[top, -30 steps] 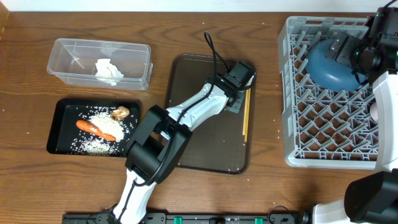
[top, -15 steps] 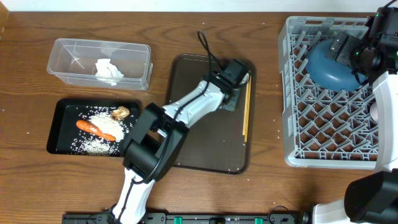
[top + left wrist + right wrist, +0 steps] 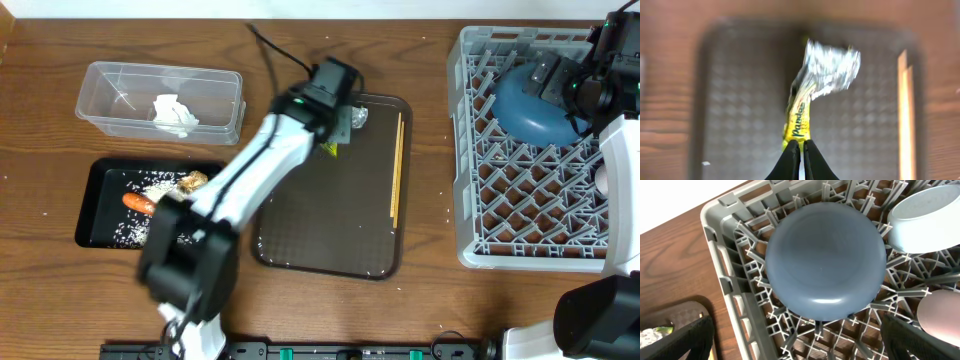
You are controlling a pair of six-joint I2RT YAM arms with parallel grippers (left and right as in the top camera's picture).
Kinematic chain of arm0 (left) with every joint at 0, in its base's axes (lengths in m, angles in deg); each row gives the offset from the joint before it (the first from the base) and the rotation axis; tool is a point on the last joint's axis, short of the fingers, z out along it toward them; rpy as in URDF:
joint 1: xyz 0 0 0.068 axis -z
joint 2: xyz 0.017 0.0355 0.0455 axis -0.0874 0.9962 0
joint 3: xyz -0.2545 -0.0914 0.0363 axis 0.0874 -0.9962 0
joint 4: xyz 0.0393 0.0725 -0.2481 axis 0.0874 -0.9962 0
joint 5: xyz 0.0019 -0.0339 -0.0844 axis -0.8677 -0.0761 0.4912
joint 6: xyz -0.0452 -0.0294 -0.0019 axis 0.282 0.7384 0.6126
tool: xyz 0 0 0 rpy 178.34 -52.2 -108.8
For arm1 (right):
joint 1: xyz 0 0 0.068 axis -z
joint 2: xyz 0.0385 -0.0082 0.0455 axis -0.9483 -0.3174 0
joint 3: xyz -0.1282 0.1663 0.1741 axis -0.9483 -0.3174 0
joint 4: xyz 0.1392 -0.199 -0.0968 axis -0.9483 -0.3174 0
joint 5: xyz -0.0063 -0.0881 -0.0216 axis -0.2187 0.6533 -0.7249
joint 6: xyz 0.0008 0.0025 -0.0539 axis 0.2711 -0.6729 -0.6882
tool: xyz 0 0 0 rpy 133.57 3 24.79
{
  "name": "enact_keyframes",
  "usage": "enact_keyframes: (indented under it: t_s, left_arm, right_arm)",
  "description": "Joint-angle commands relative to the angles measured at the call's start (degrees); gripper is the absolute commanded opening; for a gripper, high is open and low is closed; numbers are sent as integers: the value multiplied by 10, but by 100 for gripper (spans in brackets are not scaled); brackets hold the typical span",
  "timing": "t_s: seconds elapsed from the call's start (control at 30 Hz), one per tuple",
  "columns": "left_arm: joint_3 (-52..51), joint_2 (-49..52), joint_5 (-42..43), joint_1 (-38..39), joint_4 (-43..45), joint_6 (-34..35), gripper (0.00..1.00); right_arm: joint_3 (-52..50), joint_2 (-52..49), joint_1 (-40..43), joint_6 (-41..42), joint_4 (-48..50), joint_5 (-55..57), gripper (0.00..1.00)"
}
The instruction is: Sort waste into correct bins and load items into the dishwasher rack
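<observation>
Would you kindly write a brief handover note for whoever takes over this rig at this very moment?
Left gripper: shut on the wrapper, over the serving tray.
Right gripper: open, over the blue dish in the rack.
Done: carrot, food lump and rice in the black tray; napkin in the clear tub; pale bowl and another pale vessel racked.
Left: bin the wrapper, rack the chopsticks.

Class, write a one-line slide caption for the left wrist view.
Left claw pinches the wrapper over the brown tray, chopsticks lying along one edge.
</observation>
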Motion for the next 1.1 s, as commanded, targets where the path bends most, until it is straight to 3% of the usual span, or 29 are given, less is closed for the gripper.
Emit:
enact_keyframes:
  t_s: [0.0,0.13,0.17,0.2,0.23,0.27,0.33,0.5,0.7,1.07]
  left_arm:
    - [2,-45,-8,-34,-2,21,6]
    - [2,-65,4,-67,-11,35,8]
    - [2,-65,14,-72,-13,35,17]
    - [1,-59,24,-75,-16,34,41]
    - [2,-52,33,-75,-19,30,58]
    - [1,-45,41,-75,-20,17,67]
    - [1,-25,68,-73,-18,-15,75]
    - [1,45,104,-62,-3,-28,77]
    - [2,121,69,-27,56,-80,81]
    - [2,136,41,-5,117,-97,80]
  right_arm:
    - [0,6,2,8,-1,6,99]
    - [0,6,2,8,-1,6,99]
    - [0,6,2,8,-1,6,99]
    - [0,6,2,8,-1,6,99]
    - [0,6,2,8,-1,6,99]
    - [0,6,2,8,-1,6,99]
    - [0,6,2,8,-1,6,99]
    - [0,6,2,8,-1,6,99]
    - [0,6,2,8,-1,6,99]
    - [0,6,2,8,-1,6,99]
